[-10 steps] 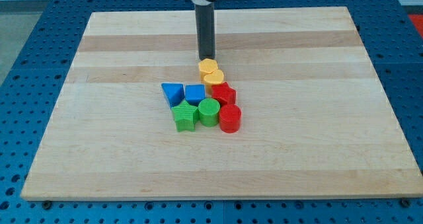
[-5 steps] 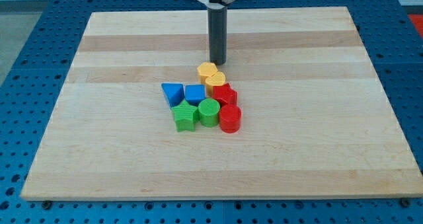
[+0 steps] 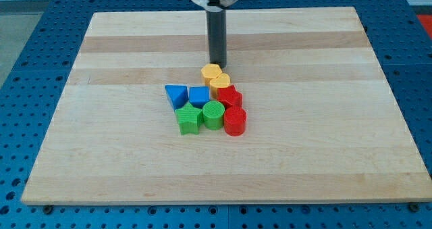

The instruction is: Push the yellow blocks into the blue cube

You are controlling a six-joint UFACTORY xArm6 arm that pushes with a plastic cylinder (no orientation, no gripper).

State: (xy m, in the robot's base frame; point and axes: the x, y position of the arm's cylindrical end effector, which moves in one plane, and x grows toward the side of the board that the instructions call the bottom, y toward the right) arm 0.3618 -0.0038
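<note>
Two yellow blocks sit touching each other: a rounded one (image 3: 211, 71) and another (image 3: 220, 82) just below and to its right. The blue cube (image 3: 198, 96) lies to the lower left, its top right corner beside the lower yellow block. My tip (image 3: 217, 63) stands just above the upper yellow block, very close to it or touching it. The dark rod rises from there to the view's top.
A blue triangular block (image 3: 176, 94) sits left of the blue cube. Below are a green star block (image 3: 188, 119) and a green cylinder (image 3: 213, 114). A red block (image 3: 229, 96) and a red cylinder (image 3: 235, 120) stand on the right of the cluster. The wooden board (image 3: 101, 155) lies on a blue perforated table.
My tip moved right and slightly toward the front, then came back a little to the left. The yellow blocks have moved slightly toward the front.
</note>
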